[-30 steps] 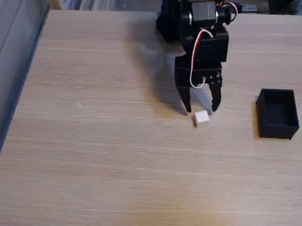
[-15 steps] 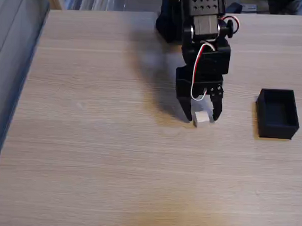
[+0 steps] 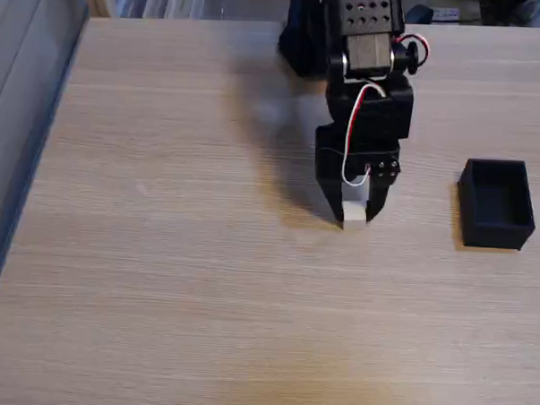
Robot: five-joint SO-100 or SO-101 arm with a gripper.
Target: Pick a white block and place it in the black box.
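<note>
The white block [image 3: 354,214] rests on the wooden table near its middle in the fixed view. My black gripper [image 3: 355,215] points straight down over it, and its two fingers press against the cube's left and right sides, shut on it. The cube still touches the tabletop. The black box [image 3: 497,203] stands open-topped to the right of the gripper, about a box-length of bare table away, and it holds nothing that I can see.
The arm's black base [image 3: 304,34] stands at the table's far edge behind the gripper. The table's left edge [image 3: 49,130] runs diagonally along a grey wall. Bare wood spreads in front of the gripper and to its left.
The gripper came down around the cube and its fingers drew together onto it. The cube shifted slightly left. The black box stayed put.
</note>
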